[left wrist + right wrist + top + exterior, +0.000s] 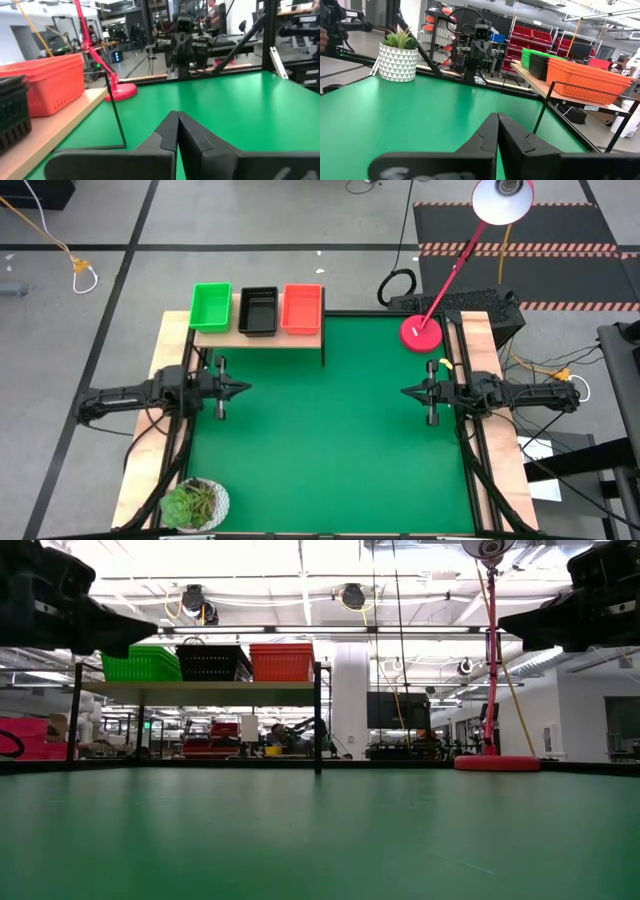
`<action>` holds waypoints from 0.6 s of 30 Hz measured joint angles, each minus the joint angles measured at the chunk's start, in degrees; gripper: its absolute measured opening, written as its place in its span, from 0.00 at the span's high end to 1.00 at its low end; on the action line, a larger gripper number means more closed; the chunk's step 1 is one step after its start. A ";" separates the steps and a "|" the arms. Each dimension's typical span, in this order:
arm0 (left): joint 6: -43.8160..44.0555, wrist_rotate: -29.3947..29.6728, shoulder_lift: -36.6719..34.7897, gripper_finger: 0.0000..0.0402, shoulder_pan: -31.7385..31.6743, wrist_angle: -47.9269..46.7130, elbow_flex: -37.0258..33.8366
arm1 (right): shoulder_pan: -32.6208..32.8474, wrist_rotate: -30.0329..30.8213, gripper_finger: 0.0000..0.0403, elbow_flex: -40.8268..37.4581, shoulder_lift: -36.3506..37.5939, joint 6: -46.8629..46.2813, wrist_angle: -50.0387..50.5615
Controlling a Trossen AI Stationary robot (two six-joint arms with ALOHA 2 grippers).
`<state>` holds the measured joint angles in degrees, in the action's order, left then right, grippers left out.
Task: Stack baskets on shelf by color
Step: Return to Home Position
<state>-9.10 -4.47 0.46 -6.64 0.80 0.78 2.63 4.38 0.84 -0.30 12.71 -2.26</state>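
Three basket stacks sit side by side on the wooden shelf (262, 333) at the table's far left: green (210, 307), black (258, 311) and red-orange (302, 309). In the low view they stand as green (141, 663), black (213, 662) and red-orange (281, 661). My left gripper (243, 388) hovers shut at the table's left edge, its fingers (176, 131) pressed together. My right gripper (408, 391) hovers shut at the right edge, fingers (496, 131) closed. Neither touches anything.
A potted plant (195, 504) stands at the near left corner. A red lamp base (421, 333) sits at the far right corner, its pole leaning up over the far edge. The green mat (330, 440) lies between the arms. Wooden side rails flank the mat.
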 joint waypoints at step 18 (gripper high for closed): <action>0.17 0.00 0.75 0.91 -0.22 0.00 0.00 | 0.00 0.00 1.00 -0.02 0.00 0.00 -0.04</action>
<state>-8.93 -4.47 1.21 -6.85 0.79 0.78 2.63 4.38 0.82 -0.30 12.71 -2.31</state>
